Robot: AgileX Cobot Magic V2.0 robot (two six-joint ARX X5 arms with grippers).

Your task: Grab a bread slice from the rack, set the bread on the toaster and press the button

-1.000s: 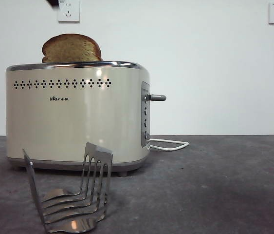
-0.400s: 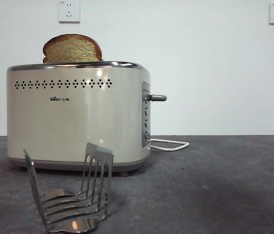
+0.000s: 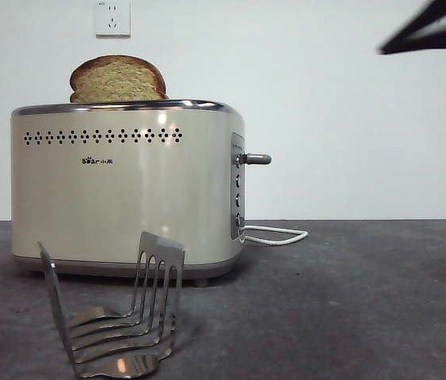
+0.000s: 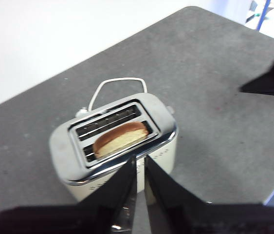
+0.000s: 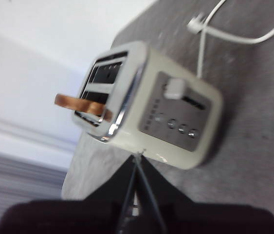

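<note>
We now see a dark arm tip at the upper corner, far out past the toaster's (image 3: 123, 186) lever end; half a second ago it was absent.

The toaster is a smooth, rounded cream box with a chrome rim. The speckled, brown-crusted slice of bread (image 3: 117, 79) stands in its slot. The shiny steel rack (image 3: 116, 321) sits before it, the stubby grey button (image 3: 257, 159) juts sideways. The right gripper (image 5: 137, 161) and left gripper (image 4: 140, 163) are both pinched nearly closed, holding nothing.

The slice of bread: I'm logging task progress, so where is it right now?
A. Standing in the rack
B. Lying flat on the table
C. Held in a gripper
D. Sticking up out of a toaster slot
D: the slice of bread stands in a slot of the toaster, its domed top above the chrome rim, while the rack holds nothing.
</note>
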